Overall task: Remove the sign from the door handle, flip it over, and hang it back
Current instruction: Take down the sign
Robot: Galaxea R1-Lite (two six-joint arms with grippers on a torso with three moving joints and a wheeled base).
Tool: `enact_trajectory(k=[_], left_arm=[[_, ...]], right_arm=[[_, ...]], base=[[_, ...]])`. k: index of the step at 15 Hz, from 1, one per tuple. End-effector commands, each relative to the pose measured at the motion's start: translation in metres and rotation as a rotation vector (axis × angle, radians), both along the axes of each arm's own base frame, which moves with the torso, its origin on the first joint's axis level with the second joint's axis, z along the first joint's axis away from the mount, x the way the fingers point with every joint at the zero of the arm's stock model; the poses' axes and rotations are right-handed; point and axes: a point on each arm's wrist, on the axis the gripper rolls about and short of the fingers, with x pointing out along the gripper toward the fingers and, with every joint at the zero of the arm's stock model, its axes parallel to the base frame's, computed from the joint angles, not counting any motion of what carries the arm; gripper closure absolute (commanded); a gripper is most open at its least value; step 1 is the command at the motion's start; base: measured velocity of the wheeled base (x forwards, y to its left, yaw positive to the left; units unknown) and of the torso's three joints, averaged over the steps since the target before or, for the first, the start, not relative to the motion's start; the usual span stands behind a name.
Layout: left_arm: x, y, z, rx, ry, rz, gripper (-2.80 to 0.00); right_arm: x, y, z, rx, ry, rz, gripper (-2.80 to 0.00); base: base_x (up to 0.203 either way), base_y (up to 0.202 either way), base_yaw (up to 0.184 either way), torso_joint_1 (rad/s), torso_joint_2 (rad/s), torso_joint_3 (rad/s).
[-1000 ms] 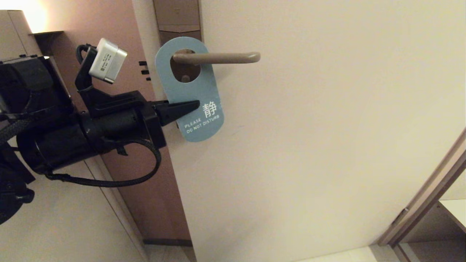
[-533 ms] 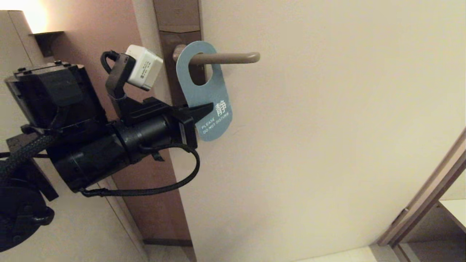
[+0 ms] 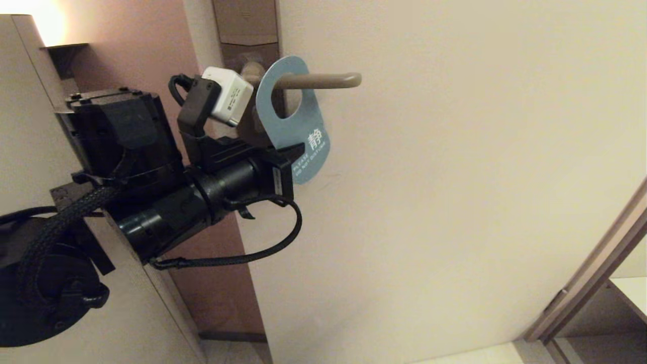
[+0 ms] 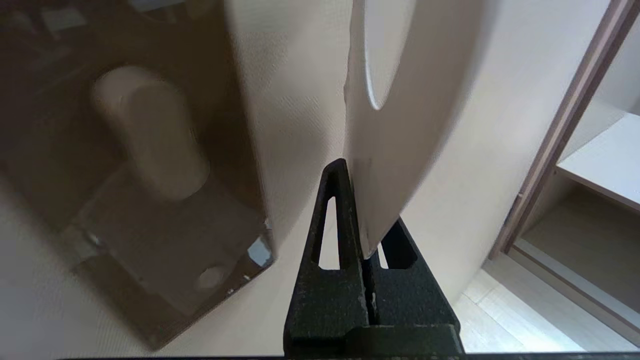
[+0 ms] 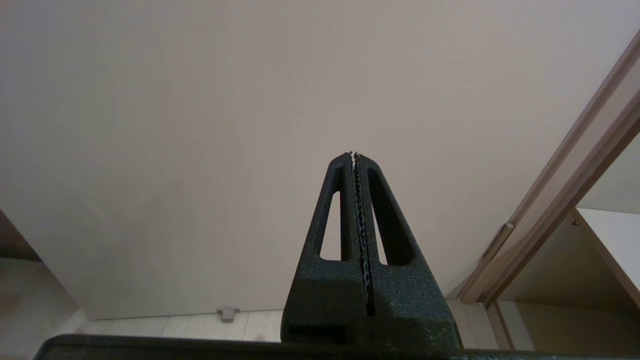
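Head view. The left gripper [image 3: 295, 151] reaches in from the left and is clamped on the lower part of the sign [image 3: 294, 121], a blue card hanger with rounded ends. The sign's oval hole is threaded over the door handle [image 3: 318, 80], a beige lever bar with a rounded end that projects to the right from a tall brown lock plate [image 3: 246, 30]. The card is swung edgewise out from the door [image 3: 455, 177], its blue face turned to the camera (white lettering reads "PLEASE DO NOT DISTURB" beneath a large Chinese character). A white camera module [image 3: 227, 96] sits on the wrist; the small print on its side is too fine to read. A black cable [image 3: 252, 255] loops below the arm. The right arm does not appear here.

Left wrist view. The left gripper [image 4: 361, 210] pinches the lower end of the sign [image 4: 395, 150] between its black fingers; the card's pale reverse face fills the centre, with part of the oval hole showing. Beside it stand the lock's rounded thumb-turn knob, blurred, and the lock plate [image 4: 175, 240] with its keyhole [image 4: 210, 276].

Right wrist view. The right gripper [image 5: 354, 155] is fully closed on nothing, pointing at the plain door [image 5: 200, 125]; a door frame [image 5: 560, 200] runs at one side.
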Motion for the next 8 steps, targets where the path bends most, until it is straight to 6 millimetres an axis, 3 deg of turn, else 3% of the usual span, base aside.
enact_trajectory(k=[1, 8], left_arm=[[0.003, -0.01, -0.001, -0.001, -0.001, -0.005, 0.0], [0.019, -0.028, 0.002, -0.013, -0.015, 0.008, 0.0]], right_arm=[[0.0, 0.0, 0.0, -0.001, 0.001, 0.001, 0.0], [0.0, 0.0, 0.0, -0.001, 0.001, 0.001, 0.0]], base=[[0.0, 0.0, 0.0, 0.0, 0.0, 0.0], [0.0, 0.0, 0.0, 0.0, 0.0, 0.0]])
